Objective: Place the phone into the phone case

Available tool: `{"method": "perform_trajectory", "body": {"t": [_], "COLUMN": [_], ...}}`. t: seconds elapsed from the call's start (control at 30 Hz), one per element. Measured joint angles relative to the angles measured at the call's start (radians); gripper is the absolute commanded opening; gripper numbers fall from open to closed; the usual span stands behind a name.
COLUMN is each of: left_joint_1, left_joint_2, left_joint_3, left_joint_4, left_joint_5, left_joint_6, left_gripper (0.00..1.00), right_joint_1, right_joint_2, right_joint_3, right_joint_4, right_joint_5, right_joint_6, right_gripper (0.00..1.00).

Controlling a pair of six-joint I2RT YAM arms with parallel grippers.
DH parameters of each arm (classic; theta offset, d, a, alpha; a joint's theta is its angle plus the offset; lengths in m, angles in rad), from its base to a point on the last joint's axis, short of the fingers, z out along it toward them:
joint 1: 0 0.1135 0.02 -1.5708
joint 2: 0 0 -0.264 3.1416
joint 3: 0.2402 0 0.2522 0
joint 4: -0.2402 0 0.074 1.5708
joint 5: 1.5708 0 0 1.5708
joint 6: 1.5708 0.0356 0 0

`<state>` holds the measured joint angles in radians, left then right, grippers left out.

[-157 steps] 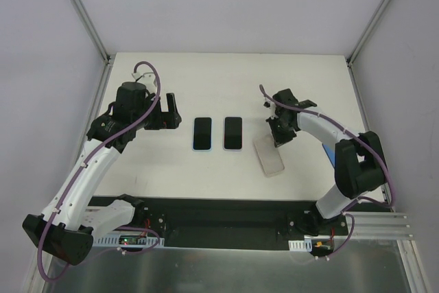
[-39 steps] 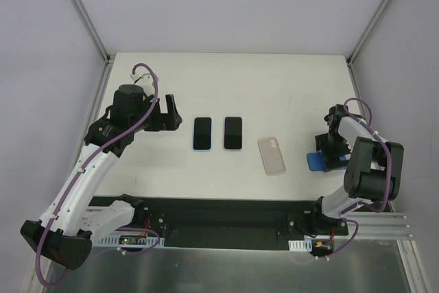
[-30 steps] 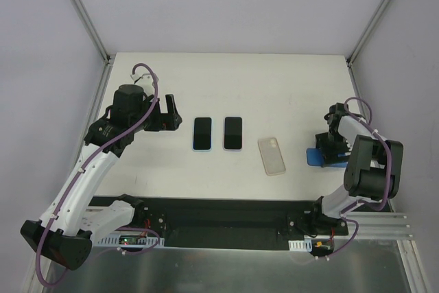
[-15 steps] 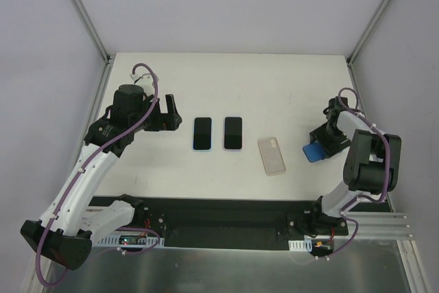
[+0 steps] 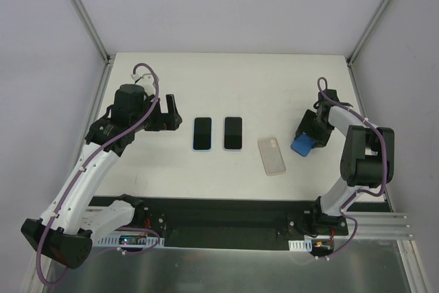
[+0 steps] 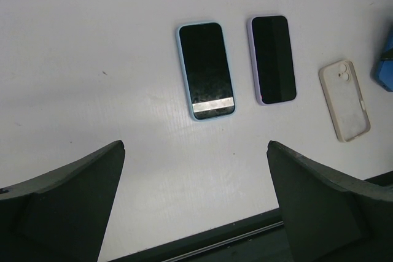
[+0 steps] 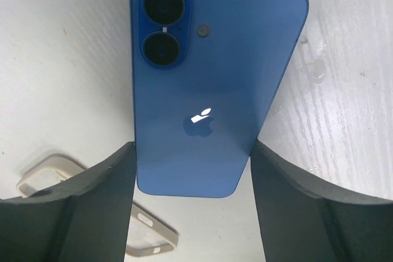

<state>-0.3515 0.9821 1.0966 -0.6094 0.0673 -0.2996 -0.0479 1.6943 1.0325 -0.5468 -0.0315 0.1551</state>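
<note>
My right gripper (image 5: 309, 133) (image 7: 192, 149) is shut on the long edges of a blue phone (image 5: 301, 145) (image 7: 209, 78). The phone's back, with its two camera lenses, faces the wrist camera, and it hangs tilted just above the table. The beige phone case (image 5: 271, 155) (image 7: 157, 241) (image 6: 345, 99) lies empty, hollow side up, just left of the held phone. My left gripper (image 5: 174, 111) (image 6: 195, 145) hovers open over the left part of the table, with nothing between its fingers.
Two dark-screened phones lie side by side, screen up, in the middle of the table: one with a light blue rim (image 5: 202, 133) (image 6: 206, 70) and one with a lilac rim (image 5: 233, 133) (image 6: 272, 58). The table's right edge (image 5: 362, 114) runs close to the right arm.
My right gripper has carried the blue phone from near the right edge leftward and farther back, toward the beige case. The left arm has not moved.
</note>
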Motion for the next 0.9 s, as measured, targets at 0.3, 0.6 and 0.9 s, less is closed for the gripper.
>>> {"method": "perform_trajectory", "body": {"t": [0.3, 0.6, 0.9], "left_joint_1": [0.000, -0.056, -0.120], "left_joint_2": [0.046, 0.299, 0.548], "left_joint_3": [0.000, 0.035, 0.156], "left_joint_4": [0.008, 0.081, 0.180], "left_joint_5": [0.061, 0.293, 0.385], "left_joint_6": [-0.027, -0.164, -0.239], "left_gripper": [0.98, 0.93, 0.90], "right_joint_1": [0.004, 0.009, 0.039], "right_joint_2": [0.001, -0.038, -0.071], "right_joint_3": [0.000, -0.052, -0.098], "right_joint_4": [0.009, 0.098, 0.147], "right_joint_5": [-0.054, -0.169, -0.275], "right_joint_6": [-0.105, -0.168, -0.209], "right_gripper": [0.50, 0.48, 0.46]}}
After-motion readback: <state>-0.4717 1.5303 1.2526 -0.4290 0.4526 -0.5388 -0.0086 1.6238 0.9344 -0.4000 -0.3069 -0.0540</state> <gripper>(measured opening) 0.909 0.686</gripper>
